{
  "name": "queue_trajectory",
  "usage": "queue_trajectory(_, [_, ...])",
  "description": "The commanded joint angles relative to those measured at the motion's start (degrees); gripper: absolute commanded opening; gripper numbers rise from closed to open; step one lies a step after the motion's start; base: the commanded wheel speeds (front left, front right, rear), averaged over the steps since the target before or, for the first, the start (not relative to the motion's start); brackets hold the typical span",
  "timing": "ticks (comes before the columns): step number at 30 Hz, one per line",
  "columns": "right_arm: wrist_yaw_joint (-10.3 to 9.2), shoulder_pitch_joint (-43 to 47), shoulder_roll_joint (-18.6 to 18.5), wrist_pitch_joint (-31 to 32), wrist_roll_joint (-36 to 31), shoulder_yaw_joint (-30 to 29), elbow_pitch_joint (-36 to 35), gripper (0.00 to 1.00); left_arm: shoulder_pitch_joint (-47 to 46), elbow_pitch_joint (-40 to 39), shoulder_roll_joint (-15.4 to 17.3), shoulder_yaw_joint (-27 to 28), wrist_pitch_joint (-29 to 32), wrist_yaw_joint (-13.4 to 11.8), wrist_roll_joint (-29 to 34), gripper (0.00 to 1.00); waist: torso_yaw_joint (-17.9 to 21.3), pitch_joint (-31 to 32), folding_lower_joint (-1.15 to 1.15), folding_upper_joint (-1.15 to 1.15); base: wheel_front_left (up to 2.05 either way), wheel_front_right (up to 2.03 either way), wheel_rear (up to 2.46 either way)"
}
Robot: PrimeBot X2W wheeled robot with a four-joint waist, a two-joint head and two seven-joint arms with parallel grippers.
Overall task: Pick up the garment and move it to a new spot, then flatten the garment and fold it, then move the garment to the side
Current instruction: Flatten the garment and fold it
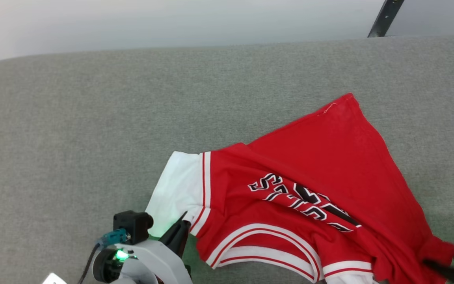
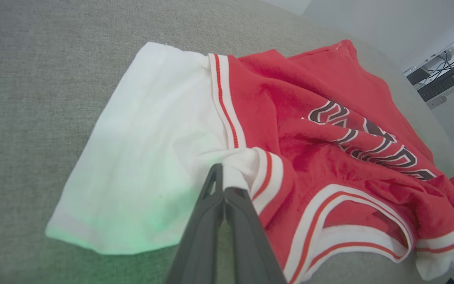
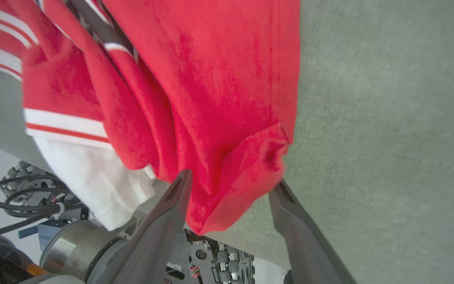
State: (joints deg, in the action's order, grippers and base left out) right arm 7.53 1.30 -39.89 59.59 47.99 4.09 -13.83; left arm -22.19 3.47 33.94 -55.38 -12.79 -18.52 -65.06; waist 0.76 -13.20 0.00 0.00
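Pinching the white sleeve seam of the garment (image 1: 329, 157) with the left end effector (image 2: 224, 185), fingers pressed tight on the cloth. Straddling the bunched red hem with the right end effector (image 3: 233, 179), fingers spread wide, not yet clamped. Lying crumpled by the near edge of the table (image 1: 93, 118), right of middle. Probably needing the right fingers closing deep on the hem before lifting, then drawing both ends apart evenly. Counting one garment, two end effectors, one table.
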Motion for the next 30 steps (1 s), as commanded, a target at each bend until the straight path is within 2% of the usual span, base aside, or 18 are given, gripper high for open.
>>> queue_trajectory(1, [-0.08, -1.08, -0.5, 1.04, 1.11, -1.66, -1.36, 1.0, 0.43, -0.1, -0.25, -0.06, 0.0, 0.02, 0.32, 0.0, -0.5, 0.06, 0.0, 0.0, 0.0, 0.0, 0.0])
queue_trajectory(5, [-0.08, -4.58, -2.37, 4.37, 3.12, -7.49, -5.1, 1.0, -0.34, -0.25, -0.77, -0.33, -0.05, 0.25, 0.79, 0.0, -2.04, -0.93, 0.0, 0.0, 0.0, 0.0, 0.0])
queue_trajectory(9, [-0.08, -12.75, -3.28, 3.59, -0.54, -8.16, -4.45, 1.0, -1.86, 0.08, -1.62, -0.59, 0.07, 0.84, 1.52, 0.0, -3.88, -3.24, 0.0, 0.0, 0.0, 0.0, 0.0])
queue_trajectory(13, [-0.08, -24.38, -1.54, -0.74, -6.91, -1.9, 0.2, 1.0, -3.65, 0.46, -2.52, -0.65, 0.14, 1.38, 2.31, 0.0, -5.63, -6.62, 0.0, 0.0, 0.0, 0.0, 0.0])
queue_trajectory(20, [-0.08, -43.18, 2.26, -6.97, -14.93, 10.74, 18.09, 1.0, -7.5, 1.99, -4.82, -0.88, 0.25, 2.4, 3.63, 0.0, -9.06, -12.27, 0.0, 0.0, 0.0, 0.0, 0.0])
queue_trajectory(24, [-0.09, -48.78, 2.97, -8.84, -15.72, 15.82, 28.11, 1.0, -8.56, 3.4, -6.01, -0.93, 0.07, 3.14, 3.89, 0.0, -10.75, -13.86, 0.0, 0.0, 0.0, 0.0, 0.0])
queue_trajectory(30, [-0.07, -50.46, 3.01, -7.4, -12.18, 24.3, 36.11, 1.0, -8.58, 5.43, -6.7, -0.64, -0.33, 3.68, 3.85, 0.0, -11.81, -14.52, 0.0, 0.0, 0.0, 0.0, 0.0])
